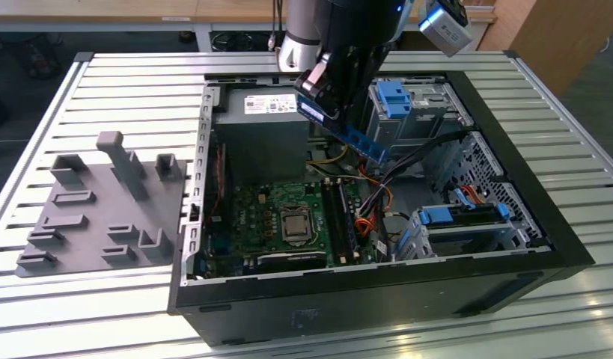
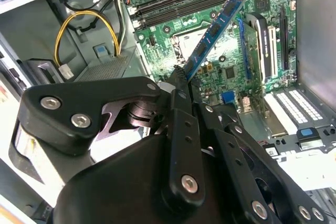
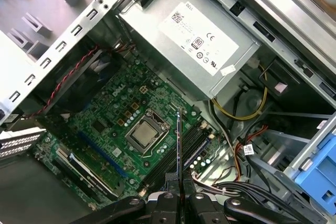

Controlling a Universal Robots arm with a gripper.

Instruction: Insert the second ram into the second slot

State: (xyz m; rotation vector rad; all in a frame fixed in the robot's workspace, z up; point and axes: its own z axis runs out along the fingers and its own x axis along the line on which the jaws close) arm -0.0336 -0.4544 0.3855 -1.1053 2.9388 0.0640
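The gripper [image 1: 321, 96] is pressed together around the middle of the second ram [image 1: 354, 140] and pinches it firmly. The blue stick hangs tilted in the air over the open computer case [image 1: 386, 288], above the green motherboard [image 1: 276, 217]. Its lower end points down toward the long dark memory slots [image 2: 184, 6], but it is apart from them. A grey holder tray [image 1: 96, 213] lies on the table at the exterior view's left

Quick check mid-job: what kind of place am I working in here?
Probably a robotics lab bench: a slatted metal table carries an open PC case and a grey fixture tray, with desks behind. The gripper holds the ram.
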